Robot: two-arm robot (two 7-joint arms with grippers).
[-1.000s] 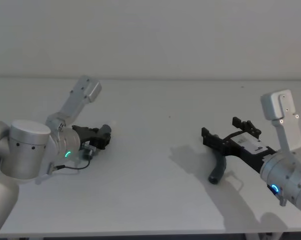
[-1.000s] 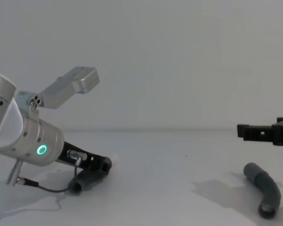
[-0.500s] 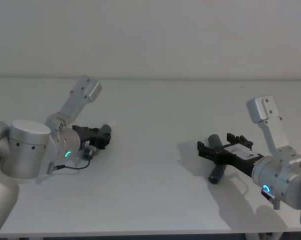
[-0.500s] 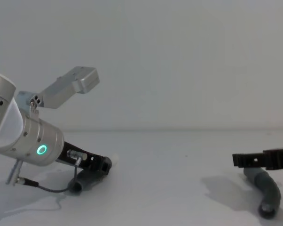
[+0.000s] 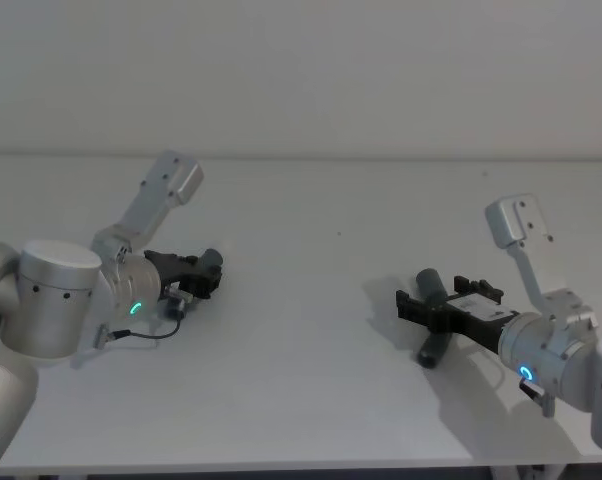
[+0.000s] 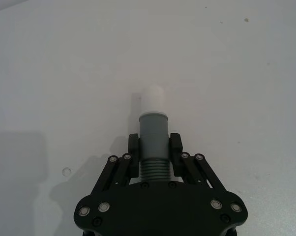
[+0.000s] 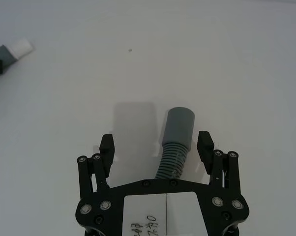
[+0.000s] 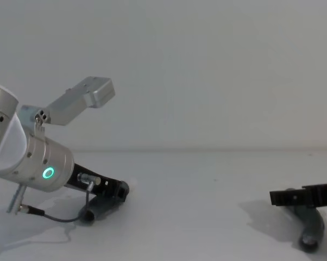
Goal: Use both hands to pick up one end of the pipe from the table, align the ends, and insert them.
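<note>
Pick-up step: left gripper [image 6: 153, 147], nine o'clock, clamps the white-tipped pipe piece [image 6: 153, 129]; right gripper [image 7: 155, 142], four o'clock, straddles the second pipe piece [image 7: 179, 124], spread wide (not gripping). Next: close, lift.

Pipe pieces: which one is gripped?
The left piece, the one with the white tip: the left gripper is shut on it. The right piece lies untouched inside the open right gripper.

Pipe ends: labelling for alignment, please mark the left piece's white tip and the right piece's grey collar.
white tip [image 6: 151, 96], left wrist view, middle of its upper side.
grey collar [image 7: 180, 125], right wrist view, middle of its upper side.
</note>
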